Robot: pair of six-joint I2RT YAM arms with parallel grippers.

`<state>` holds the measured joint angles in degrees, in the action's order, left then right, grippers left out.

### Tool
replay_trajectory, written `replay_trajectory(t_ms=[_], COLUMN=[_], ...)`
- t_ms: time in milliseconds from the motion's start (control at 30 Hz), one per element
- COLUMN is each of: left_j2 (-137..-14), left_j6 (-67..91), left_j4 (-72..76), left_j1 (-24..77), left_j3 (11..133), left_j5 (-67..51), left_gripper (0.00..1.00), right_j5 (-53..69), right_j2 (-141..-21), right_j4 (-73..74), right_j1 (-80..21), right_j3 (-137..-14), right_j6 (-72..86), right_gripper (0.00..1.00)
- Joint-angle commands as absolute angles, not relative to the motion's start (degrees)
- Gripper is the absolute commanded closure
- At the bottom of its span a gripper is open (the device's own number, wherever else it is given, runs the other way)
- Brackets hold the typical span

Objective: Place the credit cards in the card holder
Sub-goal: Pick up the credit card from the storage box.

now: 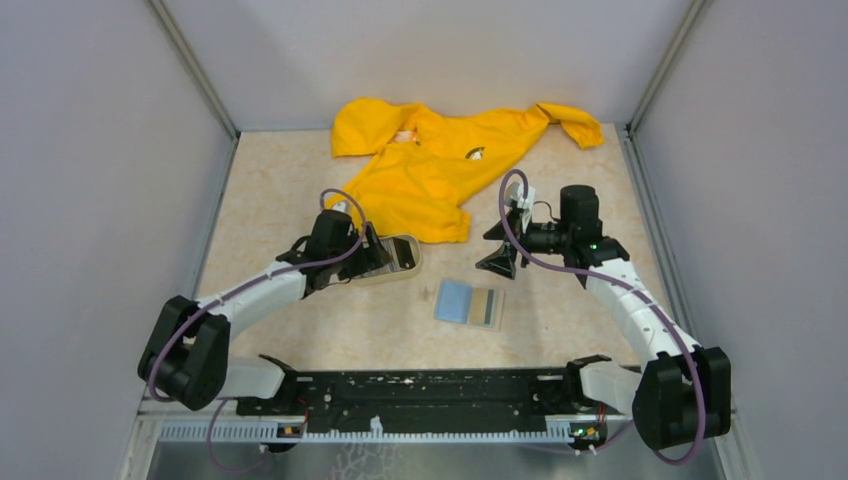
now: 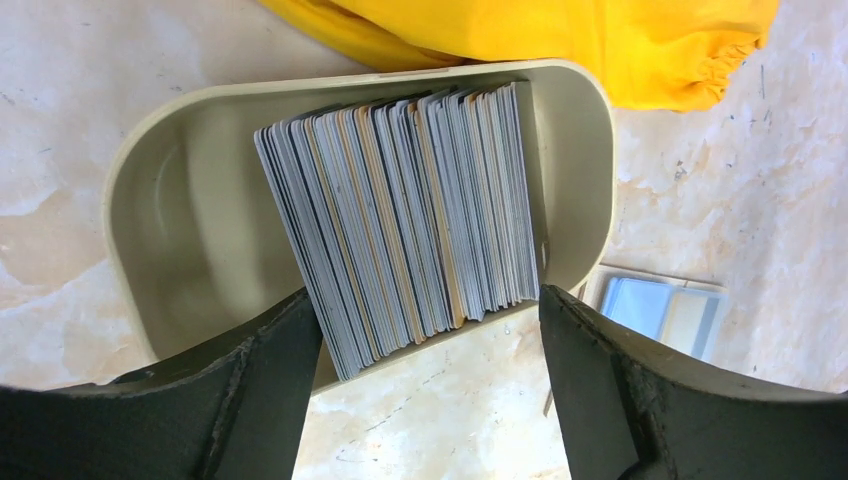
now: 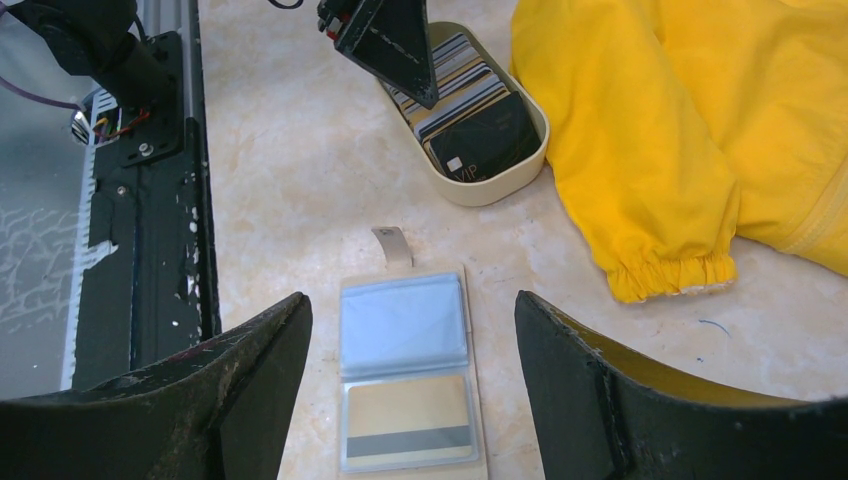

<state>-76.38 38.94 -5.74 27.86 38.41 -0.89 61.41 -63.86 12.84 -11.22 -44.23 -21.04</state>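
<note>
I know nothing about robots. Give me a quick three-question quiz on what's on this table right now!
1. True or false: the credit cards stand on edge in the beige tray.
2. The jacket behind the tray is: A red, B yellow, C green.
3. Which claw hovers over the open card holder?

Key: 1 true. 2 B. 3 the right claw.

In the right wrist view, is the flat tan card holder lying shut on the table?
No: the flat tan card holder lies open, its bluish clear pockets facing up.
</note>
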Motion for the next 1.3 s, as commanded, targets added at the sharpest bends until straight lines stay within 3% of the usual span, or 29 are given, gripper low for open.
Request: replay_trajectory(t_ms=[0,567,767,867,1100,1267], left_j2=[-76.48,-70.94,-68.95,-69.16,-69.20,-68.36], left_j6=[38.95,41.30,41.87,42.00,41.81,41.31], left_j4=[-1.84,-0.45,1.68,1.81,0.27,-1.92], left_j1=[27.80,25.28,24.29,23.91,23.48,23.21], left_j3=[38.32,34.19,31.71,31.29,31.30,30.96], left_j5=[-3.29,-3.87,-4.22,-4.36,-3.55,-2.06], left_gripper=[0.16,0.20,0.25,0.34,0.43,0.43], right_j5=[63.36,63.75,63.86,63.81,63.90,63.90], right_j2=[-62.71,-62.26,-62.32,-62.25,-62.22,-62.23], right_j4=[11.12,11.24,11.10,11.12,11.10,11.08], right_j1=[-11.19,-11.16,-11.16,-11.16,-11.14,-11.10], right_j3=[-44.25,-44.38,-44.30,-44.30,-44.30,-44.29], right_j6=[-22.25,-22.28,-22.32,-22.24,-22.32,-22.27], right_gripper=[0.26,0.26,0.26,0.26,0.26,0.26])
